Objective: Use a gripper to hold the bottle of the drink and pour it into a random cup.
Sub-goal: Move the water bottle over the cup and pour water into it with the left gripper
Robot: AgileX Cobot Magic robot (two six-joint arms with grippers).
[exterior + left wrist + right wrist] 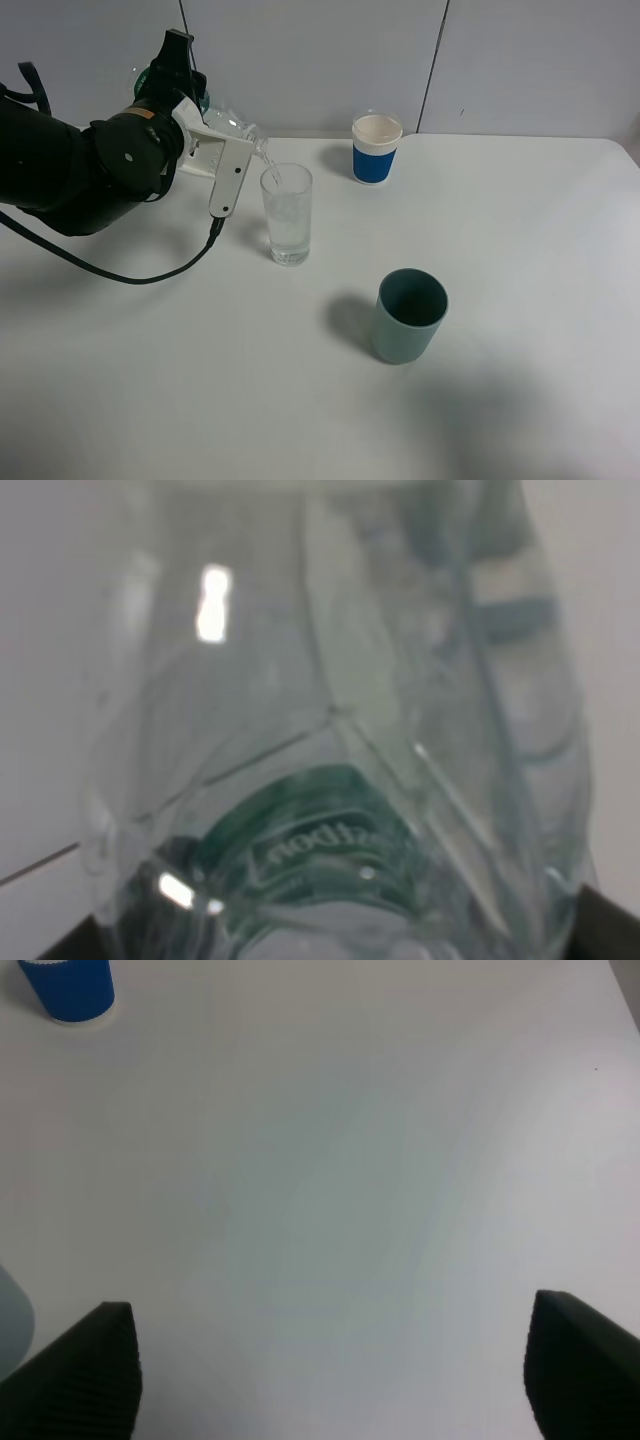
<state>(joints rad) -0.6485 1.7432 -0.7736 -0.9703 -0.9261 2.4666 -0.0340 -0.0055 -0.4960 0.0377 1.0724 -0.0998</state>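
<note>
My left gripper [225, 140] is shut on a clear plastic bottle [235, 127], tipped over with its mouth above a tall clear glass [287, 213]. A thin stream runs into the glass, which holds some clear liquid. In the left wrist view the bottle [330, 730] fills the frame, with a green label showing. A white-and-blue paper cup [376, 148] stands at the back; it also shows in the right wrist view [68, 988]. A teal cup [408, 314] stands nearer the front. My right gripper [330, 1370] is open over bare table and does not show in the exterior view.
The white table [520, 250] stretches out to the right of the cups. A black cable [140, 275] hangs from the left arm over the table. A grey panelled wall [320, 60] stands behind.
</note>
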